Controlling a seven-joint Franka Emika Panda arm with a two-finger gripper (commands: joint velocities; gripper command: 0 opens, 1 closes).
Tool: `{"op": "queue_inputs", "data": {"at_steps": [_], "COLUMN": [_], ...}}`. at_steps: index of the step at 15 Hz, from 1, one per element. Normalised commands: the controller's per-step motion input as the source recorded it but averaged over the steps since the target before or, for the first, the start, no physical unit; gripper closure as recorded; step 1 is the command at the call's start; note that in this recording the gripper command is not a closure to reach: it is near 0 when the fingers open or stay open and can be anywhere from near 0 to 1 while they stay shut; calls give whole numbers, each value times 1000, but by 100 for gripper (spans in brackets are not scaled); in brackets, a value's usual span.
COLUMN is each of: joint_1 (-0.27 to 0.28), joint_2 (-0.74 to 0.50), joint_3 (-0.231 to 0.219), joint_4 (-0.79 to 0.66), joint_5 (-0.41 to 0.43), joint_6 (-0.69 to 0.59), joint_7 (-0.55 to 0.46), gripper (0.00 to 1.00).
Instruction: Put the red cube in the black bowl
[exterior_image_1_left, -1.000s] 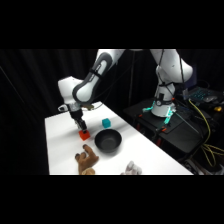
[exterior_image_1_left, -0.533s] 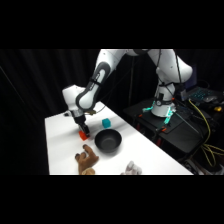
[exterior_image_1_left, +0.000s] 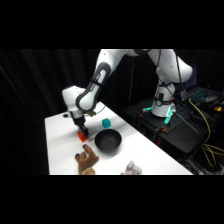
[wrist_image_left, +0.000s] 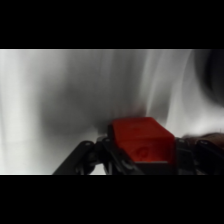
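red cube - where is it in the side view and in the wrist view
Side view: the red cube sits on the white table at the gripper tip, just left of the black bowl.
Wrist view: the red cube fills the lower centre, between the gripper's dark linkage.
Shared landmark: the black bowl, a dark blur at the wrist view's right edge.

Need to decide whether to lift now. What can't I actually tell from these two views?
- Grip on the red cube: wrist view is blurred and cut off at the bottom, fingers only partly visible; side view too small.
- Whether the cube is on the table or lifted: the gripper covers it in side view.
- Black bowl: only a dark blur at the wrist view's right edge.
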Motion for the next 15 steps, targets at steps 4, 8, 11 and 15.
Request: {"op": "queue_inputs", "data": {"at_steps": [4,8,11,15], "joint_1": [201,247,237,198], "joint_2": [-475,-540,-600,-612], "joint_3": [-123,-193,-136,-28], "joint_4": [-357,-350,-455,-551], "joint_5": [-113,-173,-146,-28], "joint_6": [0,-158,-212,-132], "joint_7": [238,320,296,228], "gripper": [100,100,100,100]}}
